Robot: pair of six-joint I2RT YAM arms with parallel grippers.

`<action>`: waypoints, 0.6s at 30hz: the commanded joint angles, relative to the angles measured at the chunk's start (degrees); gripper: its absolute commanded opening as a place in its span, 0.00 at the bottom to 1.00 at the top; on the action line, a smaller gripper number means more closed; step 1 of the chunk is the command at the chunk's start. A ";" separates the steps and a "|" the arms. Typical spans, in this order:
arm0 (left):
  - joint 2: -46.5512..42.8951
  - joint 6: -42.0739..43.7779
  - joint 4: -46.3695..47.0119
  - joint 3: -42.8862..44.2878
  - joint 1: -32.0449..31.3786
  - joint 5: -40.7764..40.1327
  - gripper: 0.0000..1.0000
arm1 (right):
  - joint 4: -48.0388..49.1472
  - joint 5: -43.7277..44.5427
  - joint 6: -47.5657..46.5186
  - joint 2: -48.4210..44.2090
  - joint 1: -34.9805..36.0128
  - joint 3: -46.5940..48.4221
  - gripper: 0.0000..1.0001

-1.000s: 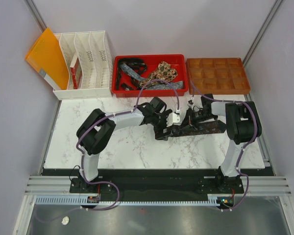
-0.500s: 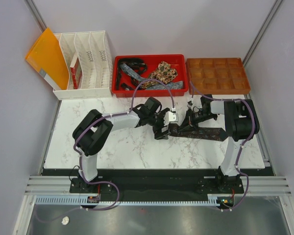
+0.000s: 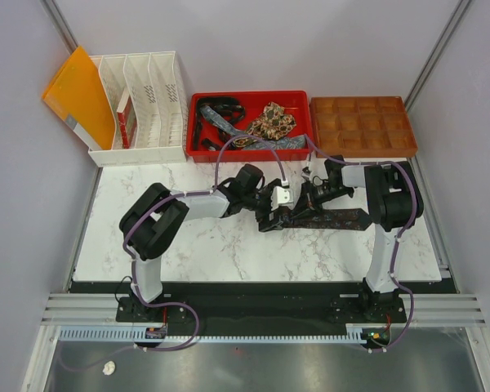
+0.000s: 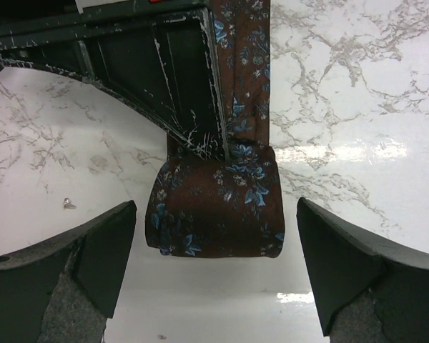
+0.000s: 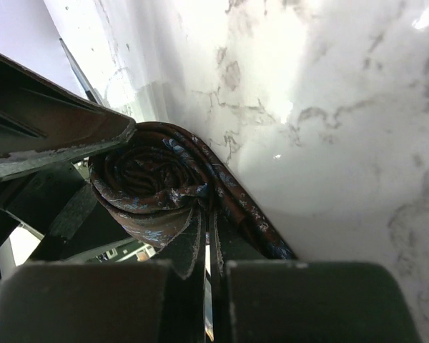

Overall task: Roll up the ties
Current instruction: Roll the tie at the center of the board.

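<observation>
Brown floral tie (image 4: 214, 214) lay part-rolled mid-table, pinched in the right gripper (image 5: 204, 221)'s closed jaws; the left gripper (image 4: 216, 239)'s jaws stood wide around the roll. Far behind: red tray (image 3: 198, 152) of ties (image 3: 269, 122), white rack (image 3: 143, 152) left, brown compartment tray (image 3: 362, 153) right.

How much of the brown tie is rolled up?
Partly. The tie has one rolled end; the rest lies flat on the table.

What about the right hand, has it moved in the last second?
Barely. The right hand, shut on the tie, is still below the red bin's right end.
</observation>
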 commanded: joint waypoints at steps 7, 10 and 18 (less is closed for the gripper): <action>2.66 -0.29 -10.31 9.41 -0.85 2.45 0.74 | 2.86 10.18 -2.77 2.93 1.13 -0.06 0.00; 2.31 -1.52 -12.08 9.42 -1.64 -0.45 0.65 | 4.87 9.04 -0.22 1.53 1.39 -1.11 0.00; 2.13 -2.57 -14.63 8.10 -1.99 -3.35 0.57 | 13.67 7.36 7.53 -1.03 2.45 -6.03 0.00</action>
